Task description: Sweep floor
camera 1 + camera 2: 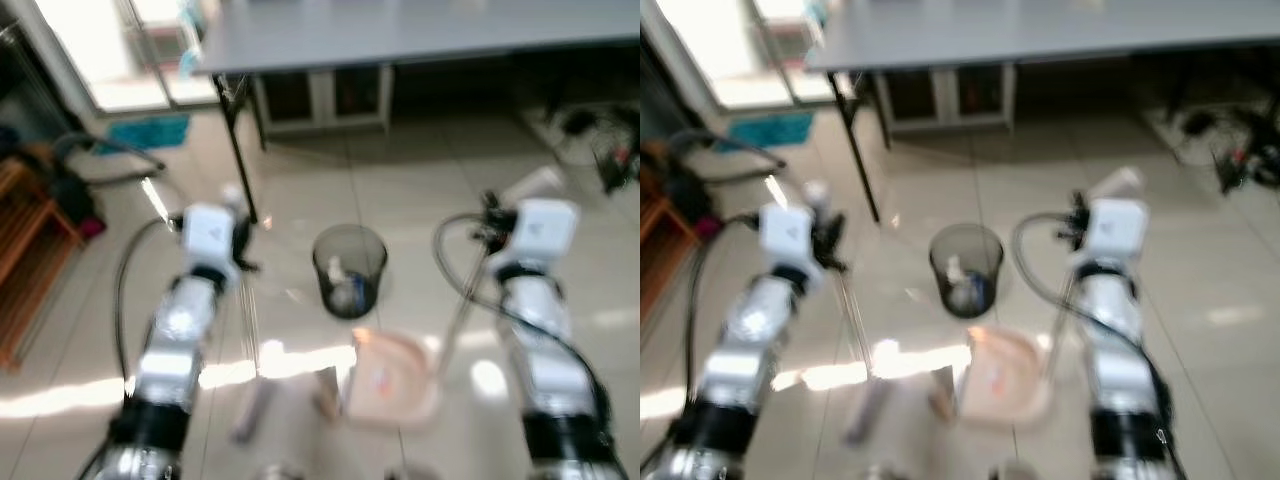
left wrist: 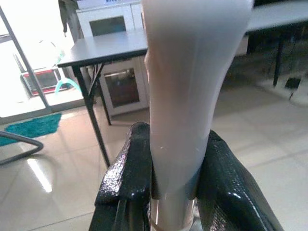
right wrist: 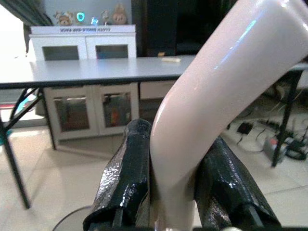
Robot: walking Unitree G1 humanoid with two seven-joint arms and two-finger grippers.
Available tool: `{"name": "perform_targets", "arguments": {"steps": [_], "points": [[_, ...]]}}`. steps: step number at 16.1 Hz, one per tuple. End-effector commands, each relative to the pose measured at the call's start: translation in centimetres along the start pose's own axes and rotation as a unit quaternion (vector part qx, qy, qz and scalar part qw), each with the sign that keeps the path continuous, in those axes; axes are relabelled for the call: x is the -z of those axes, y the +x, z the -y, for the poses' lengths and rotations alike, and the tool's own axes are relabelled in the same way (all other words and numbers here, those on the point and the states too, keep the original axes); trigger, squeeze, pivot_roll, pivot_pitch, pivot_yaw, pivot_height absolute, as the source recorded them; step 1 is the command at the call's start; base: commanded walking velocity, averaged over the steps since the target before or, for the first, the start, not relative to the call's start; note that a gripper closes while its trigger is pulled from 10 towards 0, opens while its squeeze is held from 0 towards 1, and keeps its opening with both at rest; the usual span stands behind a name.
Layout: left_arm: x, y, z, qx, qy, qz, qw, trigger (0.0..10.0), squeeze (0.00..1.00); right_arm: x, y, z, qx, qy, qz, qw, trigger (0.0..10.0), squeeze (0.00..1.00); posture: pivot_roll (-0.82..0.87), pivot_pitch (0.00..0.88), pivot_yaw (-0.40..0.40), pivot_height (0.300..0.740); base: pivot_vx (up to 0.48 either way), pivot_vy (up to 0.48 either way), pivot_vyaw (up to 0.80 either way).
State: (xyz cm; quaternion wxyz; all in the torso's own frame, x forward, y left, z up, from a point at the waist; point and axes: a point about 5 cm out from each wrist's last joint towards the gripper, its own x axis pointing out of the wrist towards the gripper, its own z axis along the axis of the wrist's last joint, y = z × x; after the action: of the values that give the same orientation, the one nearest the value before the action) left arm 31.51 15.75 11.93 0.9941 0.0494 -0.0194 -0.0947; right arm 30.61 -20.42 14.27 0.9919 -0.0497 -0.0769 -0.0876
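We see our left gripper (image 2: pixel 174 192) clamped on the white plastic grip of a broom handle (image 2: pixel 185 86), one glossy black finger pressed to each side of it. In the head views, which are blurred, the thin metal broom pole (image 1: pixel 248 320) runs from that gripper down to the pale tiled floor (image 1: pixel 420 190), and its lower end (image 1: pixel 250 410) is only a grey smear on the tiles between our arms.

Our right gripper (image 3: pixel 173 187) is closed on the bent cream plastic grip of the dustpan handle (image 3: pixel 211 96), again with a black finger on either side. From it a thin rod (image 1: pixel 455 315) slants down to the pale pink plastic dustpan (image 1: pixel 390 380), which rests on the floor just nearer to us than the dark mesh wastebasket (image 1: pixel 349 268). The basket stands upright on the tiles between the two arms and holds some pale litter whose kind we cannot make out.

Beyond the basket a long grey table (image 1: pixel 420 35) with black metal legs (image 1: pixel 240 160) spans the far side, with white glass-door cabinets (image 1: pixel 320 95) beneath it. A teal mat (image 1: pixel 150 130) lies by the bright doorway at the far left, a wooden rack (image 1: pixel 25 250) stands at the left edge, and a tangle of black cables (image 1: pixel 600 140) lies on the floor at the far right.
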Motion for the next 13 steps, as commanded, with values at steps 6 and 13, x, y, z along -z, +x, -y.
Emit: {"name": "perform_targets", "arguments": {"steps": [6, 13], "points": [[-0.5, 0.2, -1.6, -0.015, 0.049, 0.019, 0.999, 10.0, 0.0, -0.5, 0.6, -0.5, -0.006, -0.004, 0.016, 1.0, 10.0, 0.0, 0.03, 0.082, 0.044, 0.74, 0.0, 0.0, 0.0], [-0.5, 2.3, -2.2, 0.005, 0.057, 0.018, 0.998, 10.0, 0.0, -0.2, 1.5, -0.1, -0.008, -0.01, 0.033, 0.999, 10.0, 0.0, 0.04, 0.195, 0.032, 0.74, 0.0, 0.0, 0.0]]}}
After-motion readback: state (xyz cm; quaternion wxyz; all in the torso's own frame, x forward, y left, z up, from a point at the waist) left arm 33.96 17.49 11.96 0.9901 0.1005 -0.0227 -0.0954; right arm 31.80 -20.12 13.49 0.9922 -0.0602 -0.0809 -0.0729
